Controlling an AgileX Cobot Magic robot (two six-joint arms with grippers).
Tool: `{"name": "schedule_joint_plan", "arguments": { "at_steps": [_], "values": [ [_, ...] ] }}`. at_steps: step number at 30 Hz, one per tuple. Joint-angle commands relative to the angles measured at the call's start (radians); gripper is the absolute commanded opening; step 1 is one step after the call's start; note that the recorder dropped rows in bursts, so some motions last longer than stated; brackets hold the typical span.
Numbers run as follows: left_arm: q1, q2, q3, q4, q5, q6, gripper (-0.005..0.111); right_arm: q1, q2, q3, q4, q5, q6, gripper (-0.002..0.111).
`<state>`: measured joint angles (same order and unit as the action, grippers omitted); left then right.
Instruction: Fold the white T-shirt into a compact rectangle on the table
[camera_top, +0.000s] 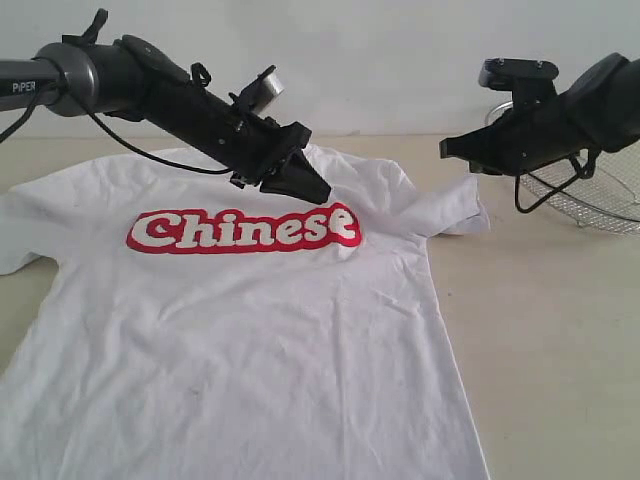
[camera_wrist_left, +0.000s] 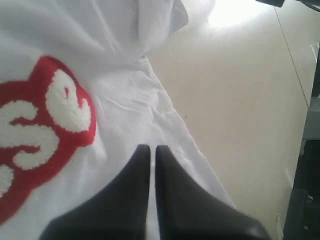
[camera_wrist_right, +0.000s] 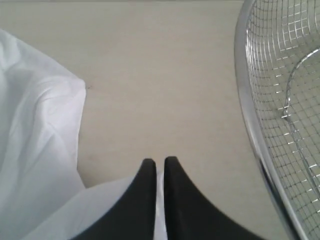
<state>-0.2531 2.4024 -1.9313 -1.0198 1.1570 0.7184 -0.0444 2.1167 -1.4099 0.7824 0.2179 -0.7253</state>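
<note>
The left black gripper (camera_top: 318, 192) has its fingers drawn together to a thin slit, gripping nothing, and hangs over the chest of the white short-sleeved T-shirt with red "Chinese" lettering (camera_top: 250, 340), just past the last letter. The right black gripper (camera_top: 447, 150) is likewise closed and empty, above the shirt's right sleeve. A silver wire-mesh basket (camera_top: 600, 195) sits by the right edge of the pale beige table (camera_top: 550, 330). The shirt lies flat, face up, running off the near edge.

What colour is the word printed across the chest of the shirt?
The word has white letters on a red outlined background. The exterior view shows it best.
</note>
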Motion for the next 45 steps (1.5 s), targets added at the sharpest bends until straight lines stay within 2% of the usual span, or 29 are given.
{"name": "schedule_joint_plan", "arguments": {
  "at_steps": [1, 3, 5, 9, 10, 15, 30, 45],
  "values": [
    [-0.003, -0.004, 0.003, -0.003, -0.018, 0.004, 0.004, -0.002, 0.000, -0.008, -0.004, 0.042, -0.006, 0.000],
    [-0.003, -0.004, 0.003, -0.003, -0.023, 0.004, 0.004, -0.002, 0.000, -0.008, -0.004, 0.078, -0.006, 0.006],
    [-0.003, -0.004, 0.003, -0.003, -0.025, 0.004, 0.004, -0.002, 0.000, -0.008, -0.004, 0.109, -0.006, 0.019],
    [-0.003, -0.004, 0.003, -0.003, -0.025, 0.004, 0.004, -0.002, 0.000, -0.008, -0.002, 0.169, 0.008, 0.051],
    [-0.003, -0.004, 0.003, -0.003, -0.025, 0.004, 0.004, -0.004, 0.000, -0.008, -0.002, 0.169, 0.022, 0.053],
    [-0.003, -0.004, 0.003, -0.003, -0.025, 0.004, 0.004, -0.007, 0.000, -0.008, -0.002, 0.192, 0.096, 0.044],
    [-0.003, -0.004, 0.003, -0.003, -0.009, 0.004, 0.004, -0.034, 0.004, -0.008, -0.012, 0.146, 0.101, 0.045],
    [-0.003, -0.004, 0.003, -0.003, -0.009, 0.004, 0.004, -0.014, 0.056, -0.008, 0.021, 0.085, 0.087, 0.045]
  ]
}}
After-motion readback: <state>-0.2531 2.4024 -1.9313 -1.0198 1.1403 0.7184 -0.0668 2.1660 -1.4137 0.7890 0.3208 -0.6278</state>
